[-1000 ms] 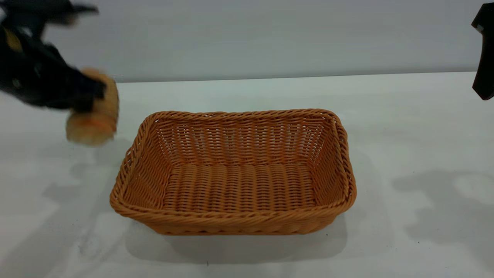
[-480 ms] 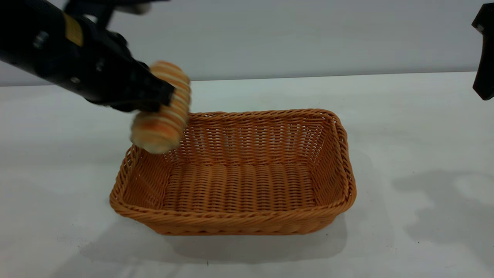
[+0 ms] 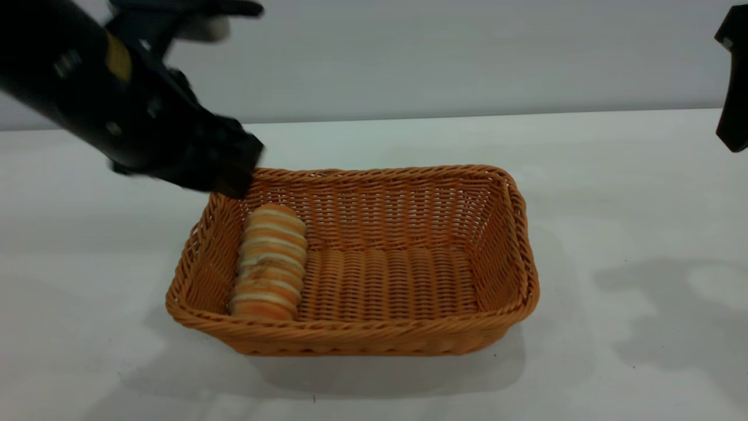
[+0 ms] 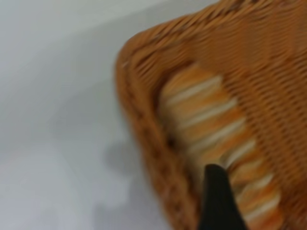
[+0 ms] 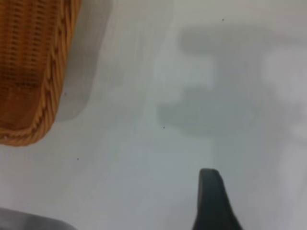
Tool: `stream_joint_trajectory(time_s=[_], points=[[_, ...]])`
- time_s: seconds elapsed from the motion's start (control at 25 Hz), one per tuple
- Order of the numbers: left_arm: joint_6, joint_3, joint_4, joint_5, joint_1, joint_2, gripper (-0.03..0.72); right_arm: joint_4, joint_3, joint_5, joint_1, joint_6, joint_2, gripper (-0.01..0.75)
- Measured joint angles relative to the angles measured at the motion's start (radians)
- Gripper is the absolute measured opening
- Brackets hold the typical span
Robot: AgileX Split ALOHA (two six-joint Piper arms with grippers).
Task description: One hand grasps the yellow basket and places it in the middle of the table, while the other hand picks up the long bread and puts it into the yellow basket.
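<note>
Moved: bread has dropped from left pincer into basket, lying along its left wall.
Left pincer: above basket's left rear corner, grip unclear.
Right pincer: parked far right, grip unclear.
Basket: mid table.

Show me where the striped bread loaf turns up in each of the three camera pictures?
Exterior view: the long bread lies inside the yellow basket, along its left end wall, below the left end effector.
Left wrist view: the bread fills the middle, against the basket's curved corner.
Right wrist view: not in it; only a basket corner and the table show.
Shared landmark: the basket's braided rim.
</note>
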Motion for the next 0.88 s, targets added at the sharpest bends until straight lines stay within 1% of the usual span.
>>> stream_joint_trajectory(time_s=[0.04,0.12,0.16,0.28,0.44,0.52,0.56,0.68,0.8,0.88], points=[[0.013,-0.024,0.007,0.076,0.003,-0.03,0.556,0.0,0.0,0.005,0.0,0.0,0.0,0.525],[0.03,-0.09,0.034,0.272,0.011,-0.099,0.575,0.0,0.0,0.024,0.0,-0.004,-0.002,0.525],[0.033,-0.124,0.058,0.371,0.011,-0.129,0.575,0.0,0.0,0.037,0.0,-0.005,-0.007,0.525],[0.035,-0.196,0.13,0.61,0.012,-0.241,0.569,-0.001,0.0,0.086,0.0,-0.008,-0.042,0.525],[0.03,-0.216,0.222,0.868,0.012,-0.414,0.544,-0.017,0.002,0.149,0.0,-0.008,-0.148,0.525],[0.017,-0.216,0.238,0.976,0.012,-0.507,0.528,-0.019,0.008,0.174,0.0,-0.006,-0.218,0.525],[0.009,-0.216,0.239,1.019,0.012,-0.556,0.522,-0.019,0.014,0.195,0.0,-0.005,-0.258,0.525],[0.0,-0.217,0.234,1.023,0.013,-0.695,0.505,-0.019,0.061,0.23,0.0,-0.005,-0.389,0.525],[-0.002,-0.214,0.209,1.023,0.013,-0.837,0.497,-0.019,0.147,0.262,0.0,-0.008,-0.542,0.525],[-0.002,-0.184,0.184,1.023,0.013,-0.934,0.493,-0.019,0.198,0.278,0.0,-0.011,-0.66,0.525]])
